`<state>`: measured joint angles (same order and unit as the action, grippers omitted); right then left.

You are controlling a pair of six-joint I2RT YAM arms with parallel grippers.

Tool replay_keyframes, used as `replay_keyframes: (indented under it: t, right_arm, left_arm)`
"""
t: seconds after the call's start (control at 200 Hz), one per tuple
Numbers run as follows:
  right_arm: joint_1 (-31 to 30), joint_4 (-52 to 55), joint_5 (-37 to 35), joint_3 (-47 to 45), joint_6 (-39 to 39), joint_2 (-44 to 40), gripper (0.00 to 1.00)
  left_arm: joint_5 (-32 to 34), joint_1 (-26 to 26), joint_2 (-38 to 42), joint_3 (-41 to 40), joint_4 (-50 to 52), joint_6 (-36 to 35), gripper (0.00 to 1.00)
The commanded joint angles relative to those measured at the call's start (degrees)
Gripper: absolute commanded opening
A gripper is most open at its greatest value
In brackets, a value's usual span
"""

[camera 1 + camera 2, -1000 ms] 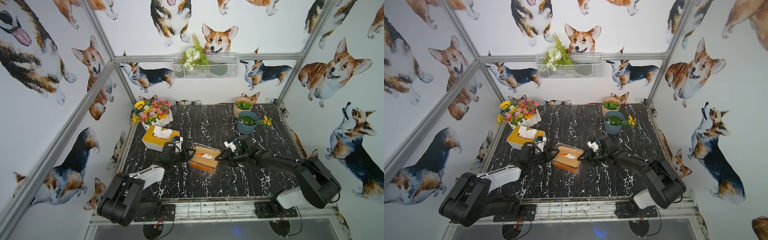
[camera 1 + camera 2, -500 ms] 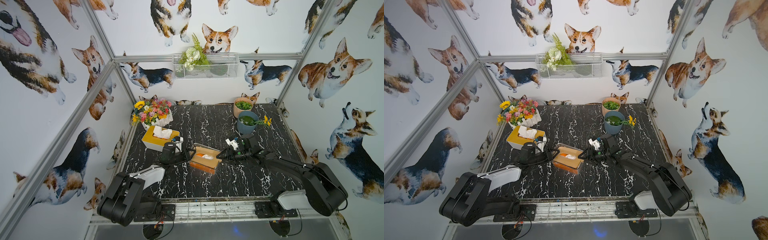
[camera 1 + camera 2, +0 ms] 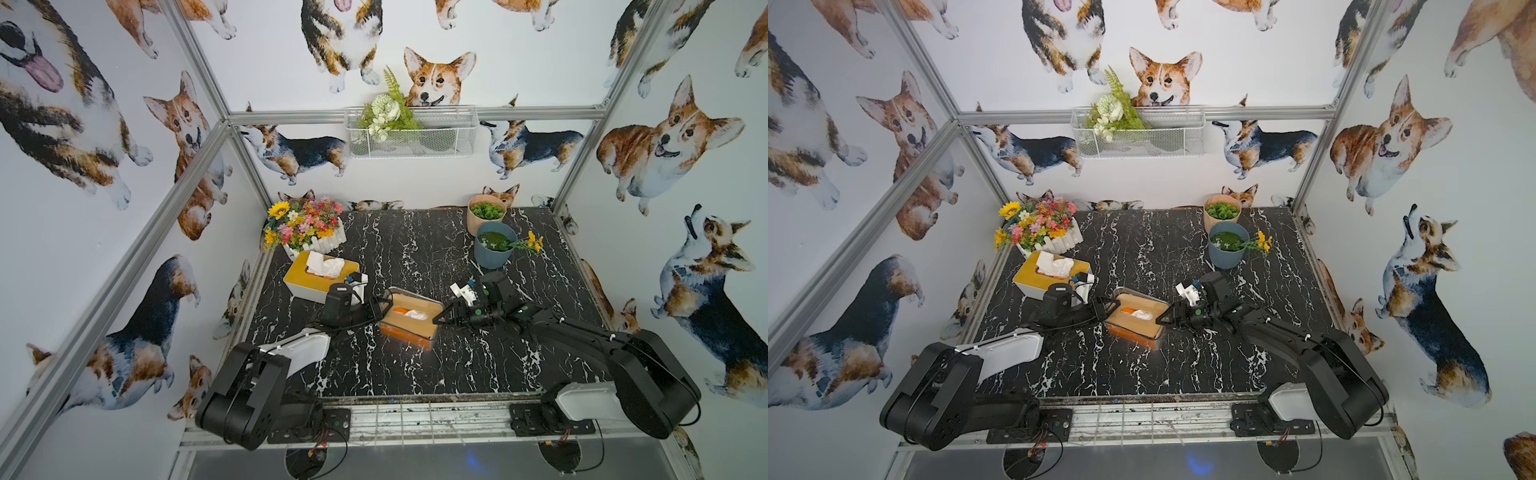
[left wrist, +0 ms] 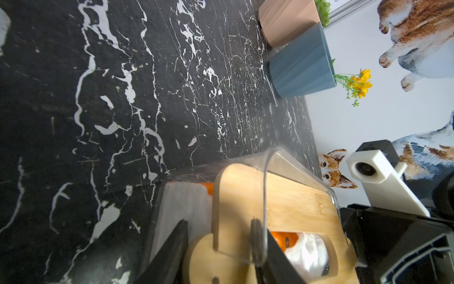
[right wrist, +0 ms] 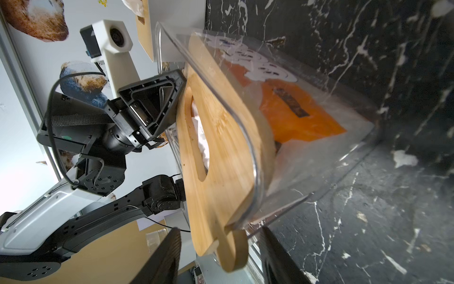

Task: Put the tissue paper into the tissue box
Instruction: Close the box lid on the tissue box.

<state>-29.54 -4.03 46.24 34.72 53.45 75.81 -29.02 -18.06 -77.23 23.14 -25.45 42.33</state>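
The tissue box [image 3: 409,328] [image 3: 1133,328] is clear plastic with a wooden lid [image 4: 294,204] [image 5: 221,147] and stands mid-table. Inside lies the orange pack of tissue paper [image 5: 294,110], and a white sheet [image 3: 417,314] [image 4: 307,255] shows in the lid's slot. My left gripper [image 3: 380,309] [image 3: 1104,307] [image 4: 218,226] is shut on the box's left end, with the lid's round tab and the clear wall between its fingers. At the box's right end my right gripper [image 3: 436,322] [image 3: 1160,321] [image 5: 218,236] is open, its fingers either side of the lid's tab with gaps.
A white tissue box with a yellow lid [image 3: 320,276] stands at the back left behind my left wrist, next to a flower planter [image 3: 307,228]. A blue pot [image 3: 494,249] and a pink pot [image 3: 485,214] stand at the back right. A wire basket [image 3: 409,133] hangs on the back wall.
My right gripper's jaws have widened a little around the lid's end, and the right arm has shifted slightly. The left gripper and the box have stayed put.
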Motion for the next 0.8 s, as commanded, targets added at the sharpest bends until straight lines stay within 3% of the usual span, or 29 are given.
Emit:
replay_keyframes:
  t: [0.0, 0.796]
  right_arm:
    - [-0.80, -0.35, -0.36, 0.17, 0.03, 0.40, 0.54]
    - [-1.44, -7.30, -0.20, 0.53, 3.24, 4.12, 0.48]
  left_arm:
    - [-1.39, -0.09, -0.24, 0.42, 0.62, -0.60, 0.46]
    - [-1.46, -0.13, -0.79, -0.33, -0.37, -0.23, 0.46]
